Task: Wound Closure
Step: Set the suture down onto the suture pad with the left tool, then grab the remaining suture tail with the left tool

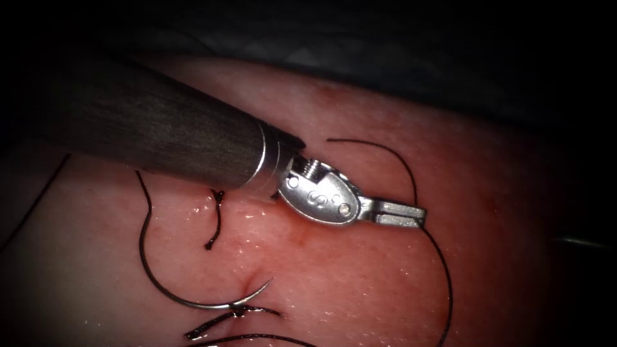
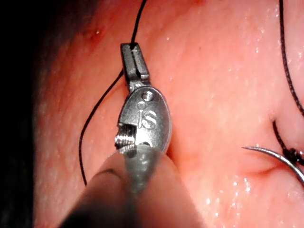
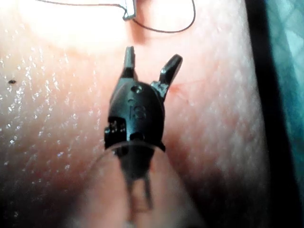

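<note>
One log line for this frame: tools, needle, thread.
left tool: shut on thread | right tool: open, holds nothing | needle: free of both tools, tip at cut in tissue

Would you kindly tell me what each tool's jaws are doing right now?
Left tool: jaws shut on the thread.
Right tool: jaws open, holding nothing.
Needle: free of both tools, lying on the tissue.

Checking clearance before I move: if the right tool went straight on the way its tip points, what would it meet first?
Probably the left tool, shut on the thread, lies ahead of the open right tool; depth is unclear.
</note>
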Tool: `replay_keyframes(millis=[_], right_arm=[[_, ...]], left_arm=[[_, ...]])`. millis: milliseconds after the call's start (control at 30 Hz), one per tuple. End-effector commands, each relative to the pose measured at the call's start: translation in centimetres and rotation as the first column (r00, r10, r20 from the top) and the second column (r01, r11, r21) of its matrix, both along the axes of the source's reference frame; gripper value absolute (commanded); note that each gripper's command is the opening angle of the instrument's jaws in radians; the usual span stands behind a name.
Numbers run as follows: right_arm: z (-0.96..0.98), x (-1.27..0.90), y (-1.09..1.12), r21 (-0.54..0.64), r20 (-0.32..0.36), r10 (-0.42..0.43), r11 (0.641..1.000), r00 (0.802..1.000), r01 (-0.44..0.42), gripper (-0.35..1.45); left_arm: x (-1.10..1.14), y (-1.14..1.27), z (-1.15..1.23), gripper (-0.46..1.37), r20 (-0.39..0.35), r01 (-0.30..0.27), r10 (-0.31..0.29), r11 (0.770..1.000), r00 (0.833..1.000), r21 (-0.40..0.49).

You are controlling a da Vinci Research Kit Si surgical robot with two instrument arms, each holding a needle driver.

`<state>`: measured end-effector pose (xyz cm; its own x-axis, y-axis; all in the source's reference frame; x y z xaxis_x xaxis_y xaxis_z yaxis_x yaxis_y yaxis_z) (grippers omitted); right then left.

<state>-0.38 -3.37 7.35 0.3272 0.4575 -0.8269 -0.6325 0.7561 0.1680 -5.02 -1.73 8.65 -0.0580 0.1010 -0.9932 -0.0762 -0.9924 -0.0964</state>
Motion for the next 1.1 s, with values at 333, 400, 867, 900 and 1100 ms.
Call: replay_keyframes(millis=[333,400,867,900,1100], right_arm=[[0.01,0.04,-0.03,0.01,-0.052,-0.041,0.999,0.998,0.042,1.19],[0.01,0.04,-0.02,0.01,-0.052,-0.04,0.999,0.998,0.041,1.17],[-0.03,0.06,0.04,0.016,-0.052,-0.039,0.999,0.998,0.04,1.21],[-0.02,0.06,0.04,0.016,-0.054,-0.041,0.999,0.998,0.042,1.21],[-0.02,0.11,0.02,0.015,-0.062,-0.048,0.999,0.997,0.049,1.21]], left_arm=[[-0.16,-0.19,0.12,-0.35,-0.014,-0.12,0.127,0.963,0.992,0.24],[-0.16,-0.22,0.13,-0.35,-0.029,-0.152,0.167,0.945,0.986,0.288],[0.0,-0.33,0.1,1.04,-0.066,-0.232,0.314,0.813,0.947,0.534],[0.02,-0.34,0.09,1.08,-0.088,-0.224,0.32,0.811,0.943,0.541],[0.13,-0.31,-0.02,1.16,-0.137,-0.202,0.333,0.798,0.933,0.567]])
